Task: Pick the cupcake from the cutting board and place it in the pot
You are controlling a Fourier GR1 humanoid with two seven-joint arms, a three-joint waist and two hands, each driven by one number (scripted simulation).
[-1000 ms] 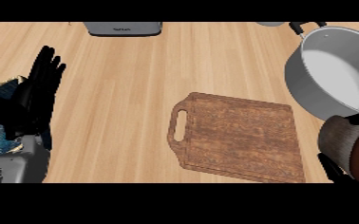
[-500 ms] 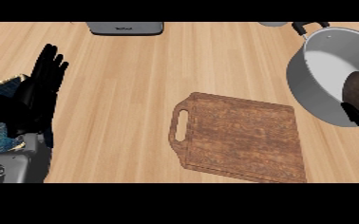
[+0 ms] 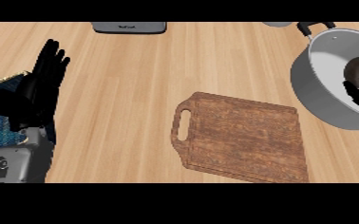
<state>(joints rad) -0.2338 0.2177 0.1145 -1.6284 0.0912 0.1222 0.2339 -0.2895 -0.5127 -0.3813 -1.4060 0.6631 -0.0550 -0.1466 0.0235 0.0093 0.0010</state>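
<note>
Right hand [image 3: 352,78] over pot [image 3: 324,83]

The cutting board [image 3: 242,140] sits on the counter [image 3: 140,76] a bit right of center, toward the near edge, handle slot pointing left. The pot [image 3: 324,76] is off to the right behind it, partly cut off by the view's edge, handle sticking out toward the back. The right hand [image 3: 352,76] is over the pot's inside at the far right. The left hand [image 3: 38,92] rests at the left edge, well apart from the board. At the back, left of center, there's some flat appliance [image 3: 129,27], mostly out of view.
</note>
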